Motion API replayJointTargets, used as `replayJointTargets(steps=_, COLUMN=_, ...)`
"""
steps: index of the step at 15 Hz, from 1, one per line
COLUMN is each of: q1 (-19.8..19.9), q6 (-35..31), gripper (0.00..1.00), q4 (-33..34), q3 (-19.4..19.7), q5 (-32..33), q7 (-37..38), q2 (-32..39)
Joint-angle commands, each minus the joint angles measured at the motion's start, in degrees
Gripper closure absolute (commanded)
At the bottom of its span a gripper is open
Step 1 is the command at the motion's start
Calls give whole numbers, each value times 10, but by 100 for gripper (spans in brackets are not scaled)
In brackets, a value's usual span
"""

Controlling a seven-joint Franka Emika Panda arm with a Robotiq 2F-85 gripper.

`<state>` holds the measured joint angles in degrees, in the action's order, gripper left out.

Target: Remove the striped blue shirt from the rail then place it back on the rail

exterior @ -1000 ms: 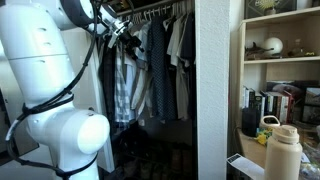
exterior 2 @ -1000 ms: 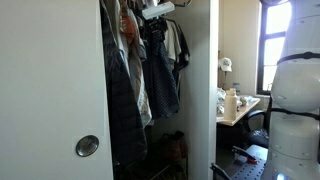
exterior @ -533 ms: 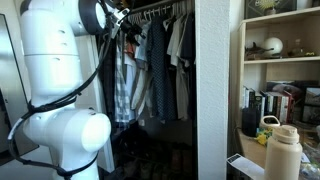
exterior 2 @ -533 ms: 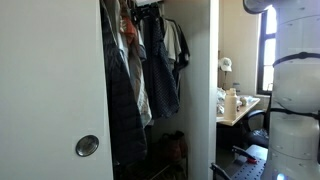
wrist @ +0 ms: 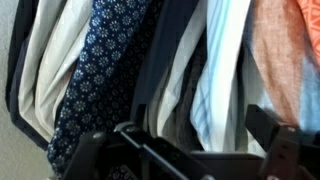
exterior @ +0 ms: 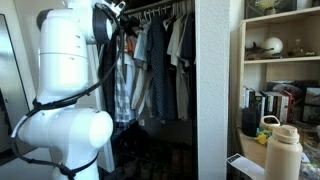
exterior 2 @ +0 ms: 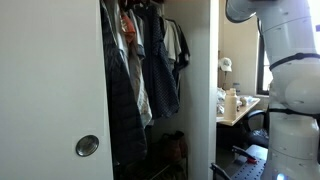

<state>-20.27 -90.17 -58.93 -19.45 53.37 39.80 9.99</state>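
The striped blue shirt [wrist: 215, 70] hangs on the closet rail [exterior: 160, 10] among other garments. In the wrist view it lies between a navy patterned garment [wrist: 100, 70] and an orange one [wrist: 285, 60]. In an exterior view it shows as the light striped shirt [exterior: 122, 88] at the near end of the rail. My gripper [wrist: 185, 152] is open, its two fingers wide apart and facing the hanging clothes. The dark shapes at the bottom of the wrist view are my gripper's fingers. In one exterior view the gripper itself shows beside the arm [exterior: 75, 40].
A white closet wall [exterior: 215, 90] stands beside the clothes. Shelves with books and a tan bottle [exterior: 283, 150] are further over. A sliding door with a round handle [exterior 2: 87, 146] borders the closet. A desk [exterior 2: 238, 105] stands behind the arm [exterior 2: 285, 60].
The arm has moved higher at the rail. The gripper that was among the hangers at the top of the closet has risen higher.
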Motion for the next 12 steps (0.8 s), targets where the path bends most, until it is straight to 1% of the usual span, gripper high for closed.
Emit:
replayJointTargets(steps=1, q1=-42, q6=23, gripper=0, q4=95, q3=23, q5=24, q7=-33, q2=44)
replayJointTargets(steps=3, q1=-56, q6=26, gripper=0, q4=128, q3=38, q5=33, q7=-44, q2=59)
replayJointTargets(steps=8, q1=-74, q6=33, gripper=0, q4=193, q3=75, q5=28, q7=-74, q2=94)
replayJointTargets(steps=12, q1=-76, q6=20, gripper=0, q4=250, q3=101, q5=7, q7=-113, q2=130)
